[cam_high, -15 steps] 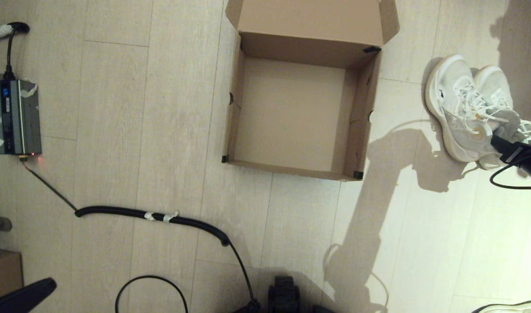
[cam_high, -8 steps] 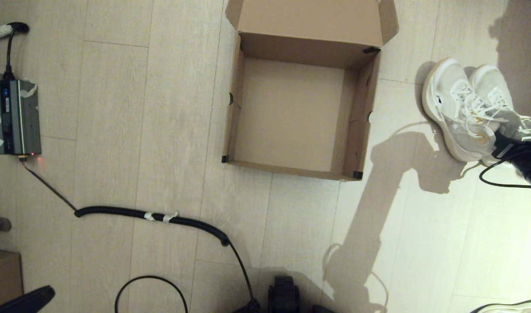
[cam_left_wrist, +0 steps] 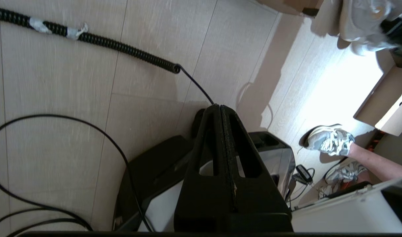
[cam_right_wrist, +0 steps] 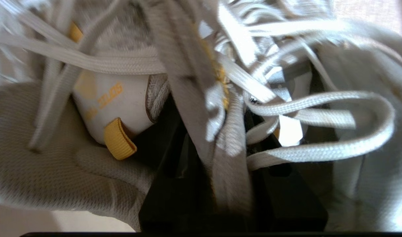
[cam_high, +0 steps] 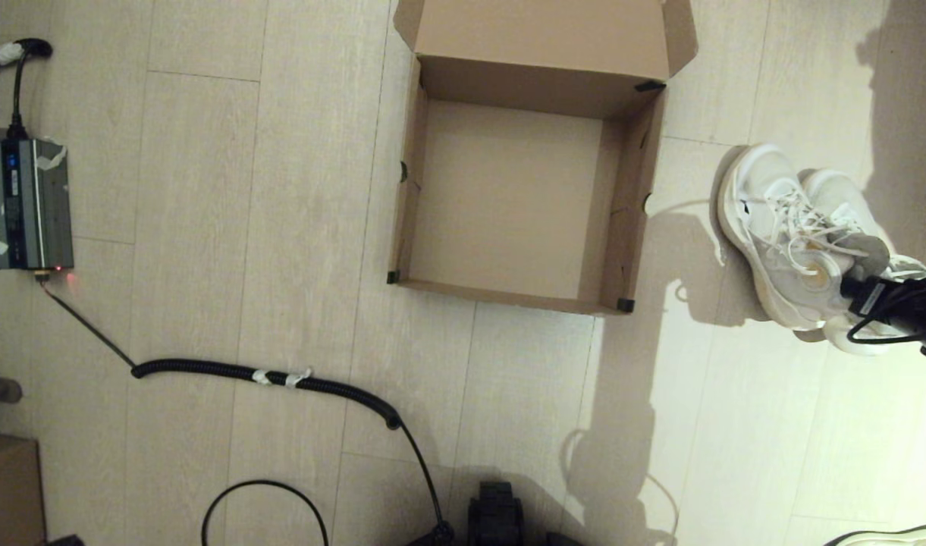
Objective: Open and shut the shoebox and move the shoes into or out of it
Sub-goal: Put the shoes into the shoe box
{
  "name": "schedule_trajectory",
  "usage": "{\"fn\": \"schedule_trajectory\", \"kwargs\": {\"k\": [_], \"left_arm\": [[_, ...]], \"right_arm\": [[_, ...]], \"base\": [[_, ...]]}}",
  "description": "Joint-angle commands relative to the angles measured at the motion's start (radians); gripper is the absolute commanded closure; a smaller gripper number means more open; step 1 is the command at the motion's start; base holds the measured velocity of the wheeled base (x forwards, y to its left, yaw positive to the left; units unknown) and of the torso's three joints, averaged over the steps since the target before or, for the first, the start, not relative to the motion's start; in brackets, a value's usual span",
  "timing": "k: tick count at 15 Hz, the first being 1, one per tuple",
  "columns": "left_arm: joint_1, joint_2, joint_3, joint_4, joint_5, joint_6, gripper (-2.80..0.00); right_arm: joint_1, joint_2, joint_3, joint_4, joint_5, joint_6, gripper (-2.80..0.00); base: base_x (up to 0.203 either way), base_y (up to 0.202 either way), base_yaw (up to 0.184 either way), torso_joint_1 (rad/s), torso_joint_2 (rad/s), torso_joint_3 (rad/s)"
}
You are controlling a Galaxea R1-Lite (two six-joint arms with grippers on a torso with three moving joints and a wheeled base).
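Fingers of my right gripper (cam_right_wrist: 220,154) were pinched tight on the shoes (cam_high: 800,235), clamped on the collars where the two sit side by side, laces spilling all over. Both sneakers were toes pointing away from me, well to the right of the shoebox (cam_high: 637,205). That box sat on the floor (cam_high: 205,227) with its lid flipped back, nothing inside it. My left gripper (cam_left_wrist: 222,110) hung high by my base, fingers pressed together on nothing.
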Motion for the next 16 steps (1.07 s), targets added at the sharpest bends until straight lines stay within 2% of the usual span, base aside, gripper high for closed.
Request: {"fn": "schedule_trajectory", "kwargs": {"k": [1,5,7,8,10,13,16], "left_arm": [[0.0,-0.026,0.005,0.019,-0.002,-0.002,0.0],[0.0,-0.062,0.034,0.082,-0.01,-0.002,0.0],[-0.001,-0.08,0.065,0.085,-0.01,-0.001,0.0],[-0.001,-0.088,0.073,0.085,-0.01,-0.001,0.0],[-0.001,-0.091,0.08,0.085,-0.01,-0.001,0.0],[-0.001,-0.089,0.076,0.084,-0.008,-0.001,0.0],[-0.001,-0.083,0.084,0.084,-0.008,-0.001,0.0]], "right_arm": [[0.003,-0.183,0.027,0.081,0.004,0.002,0.0],[0.014,-0.48,0.005,0.436,0.034,0.011,0.0],[0.035,-0.608,-0.064,0.651,0.072,0.022,0.0],[0.073,-0.656,-0.124,0.743,0.092,0.042,0.0],[0.198,-0.691,-0.174,0.811,0.117,0.107,0.0],[0.388,-0.694,-0.201,0.832,0.112,0.165,0.0],[0.572,-0.659,-0.218,0.819,0.031,0.239,0.0]], "base": [[0.0,0.0,0.0,0.0,0.0,0.0],[0.0,0.0,0.0,0.0,0.0,0.0],[0.0,0.0,0.0,0.0,0.0,0.0],[0.0,0.0,0.0,0.0,0.0,0.0],[0.0,0.0,0.0,0.0,0.0,0.0],[0.0,0.0,0.0,0.0,0.0,0.0],[0.0,0.0,0.0,0.0,0.0,0.0]]}}
